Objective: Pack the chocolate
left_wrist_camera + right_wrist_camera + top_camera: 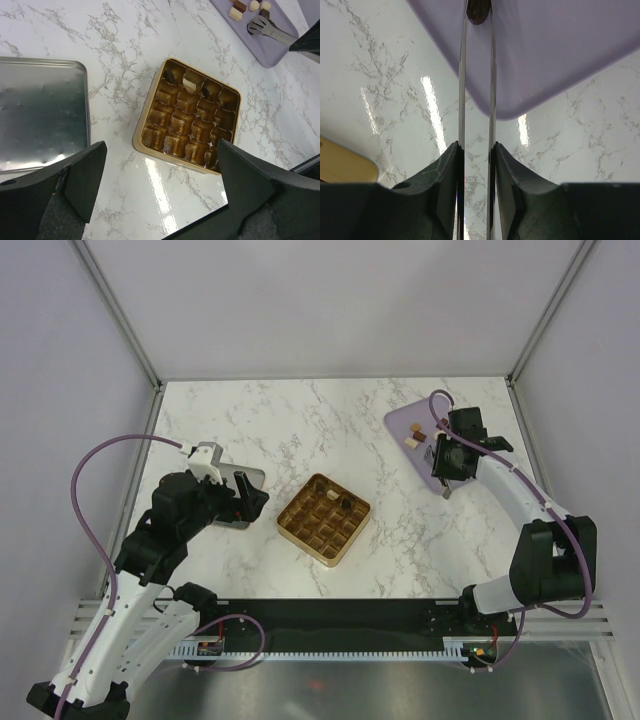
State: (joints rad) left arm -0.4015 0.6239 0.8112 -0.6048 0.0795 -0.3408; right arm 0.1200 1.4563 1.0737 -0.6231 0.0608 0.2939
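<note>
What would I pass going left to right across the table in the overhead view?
The left claw → gold tray → chocolates on the purple tray → right claw holding tongs.

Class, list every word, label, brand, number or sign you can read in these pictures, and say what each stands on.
None: no text can be read in any view. The gold tray, silver lid, purple tray, tongs and chocolates show no marks.
</note>
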